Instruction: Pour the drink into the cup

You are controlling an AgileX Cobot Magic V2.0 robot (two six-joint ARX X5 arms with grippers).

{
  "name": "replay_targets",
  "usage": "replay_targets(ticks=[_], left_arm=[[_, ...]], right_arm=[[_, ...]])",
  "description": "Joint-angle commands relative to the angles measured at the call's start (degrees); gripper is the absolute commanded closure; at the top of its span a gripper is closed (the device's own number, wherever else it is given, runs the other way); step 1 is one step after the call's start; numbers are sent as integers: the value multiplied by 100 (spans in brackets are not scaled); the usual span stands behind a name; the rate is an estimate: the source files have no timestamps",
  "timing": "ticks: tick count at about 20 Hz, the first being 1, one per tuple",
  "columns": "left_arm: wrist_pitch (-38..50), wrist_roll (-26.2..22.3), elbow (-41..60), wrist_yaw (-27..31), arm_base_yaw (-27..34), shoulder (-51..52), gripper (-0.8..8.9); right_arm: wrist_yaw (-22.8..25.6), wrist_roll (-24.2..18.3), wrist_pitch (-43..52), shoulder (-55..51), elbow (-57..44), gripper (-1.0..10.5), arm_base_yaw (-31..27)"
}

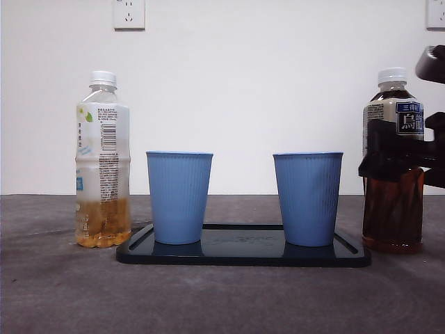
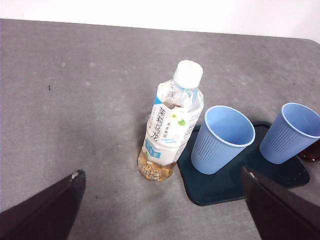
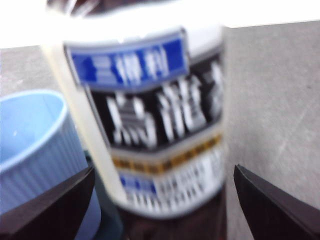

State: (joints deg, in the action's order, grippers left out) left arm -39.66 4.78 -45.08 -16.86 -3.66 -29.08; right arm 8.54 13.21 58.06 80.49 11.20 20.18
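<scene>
A dark tea bottle (image 1: pixel 393 209) with a white cap stands on the table at the right, just beside the tray; it fills the right wrist view (image 3: pixel 150 100). My right gripper (image 1: pixel 400 156) is open, with one jaw on each side of the bottle's label (image 3: pixel 163 169). Two empty blue cups (image 1: pixel 179 198) (image 1: pixel 308 198) stand upright on a dark tray (image 1: pixel 243 254). A pale bottle (image 1: pixel 103 160) with a little amber drink stands left of the tray. My left gripper (image 2: pixel 162 172) is open and empty, raised and well back from that pale bottle (image 2: pixel 172 120).
The table is grey, with a white wall close behind it. Wall sockets (image 1: pixel 128 12) sit high on the wall. The left wrist view shows both cups (image 2: pixel 222 140) (image 2: pixel 295 132) on the tray (image 2: pixel 235 192) and bare table around the pale bottle.
</scene>
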Motion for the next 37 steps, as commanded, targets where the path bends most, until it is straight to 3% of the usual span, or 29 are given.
replay_targets(ticks=[1, 7, 15, 23, 31, 37], left_arm=[[24, -83, -92, -28, -17, -2, 315], [22, -92, -92, -28, -17, 0, 314], [22, -90, -92, -28, -17, 0, 314], [20, -92, -92, -28, -17, 0, 314], [22, -96, -92, -28, -17, 0, 314], [24, -227, -92, -28, -17, 0, 314]], right_arm=[[-20, -127, 66, 271, 166, 547, 15], [-9, -129, 168, 356, 199, 767, 15], [9, -225, 120, 42, 199, 845, 15], [98, -664, -1576, -1158, 520, 848, 15], [455, -1908, -5084, -2059, 2273, 852, 20], [713, -3279, -6940, -2061, 3158, 852, 50]])
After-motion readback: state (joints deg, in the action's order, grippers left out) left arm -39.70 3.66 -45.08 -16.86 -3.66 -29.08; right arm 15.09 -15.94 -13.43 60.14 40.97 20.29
